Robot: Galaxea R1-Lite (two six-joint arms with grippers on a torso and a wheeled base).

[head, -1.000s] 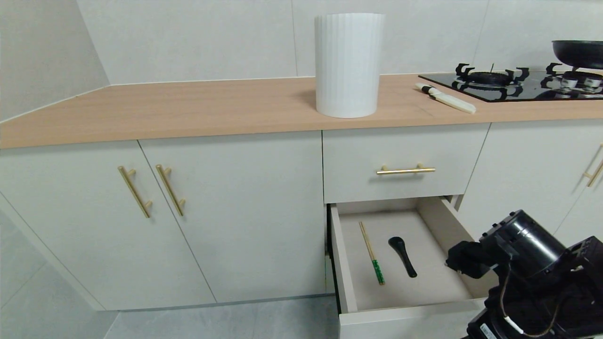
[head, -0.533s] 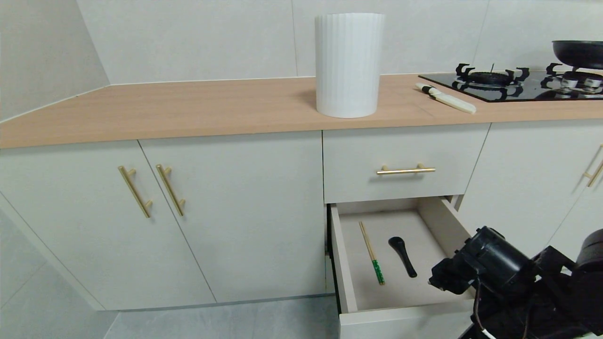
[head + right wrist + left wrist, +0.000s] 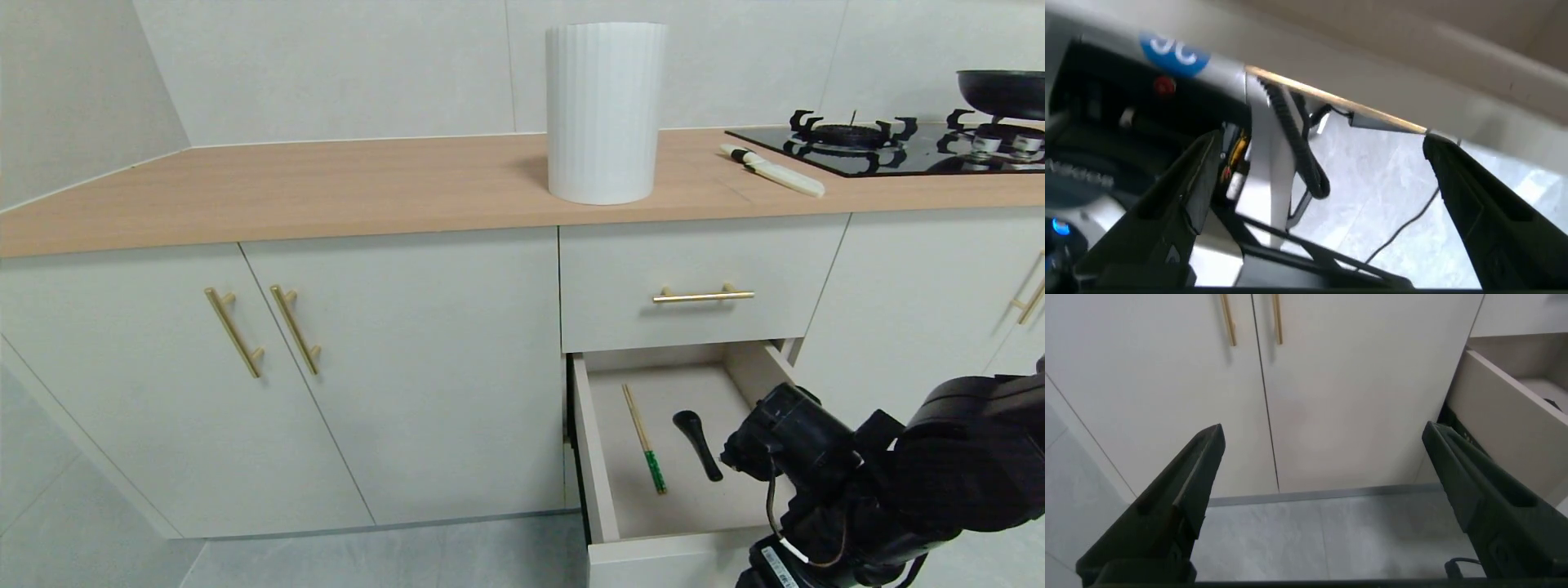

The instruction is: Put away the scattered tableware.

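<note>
Now right arm (image 3: 824, 465) has swung left over the drawer (image 3: 589, 449); both jaws gape open.

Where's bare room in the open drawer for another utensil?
Bare drawer floor in front of the chopsticks and black spoon, plus a strip behind them by the back wall. Middle is crowded; the right arm covers the right side.

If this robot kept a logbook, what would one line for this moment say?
drawer: open | inside: chopsticks, black spoon | countertop: knife | left gripper: open, empty | right gripper: open, empty
</note>
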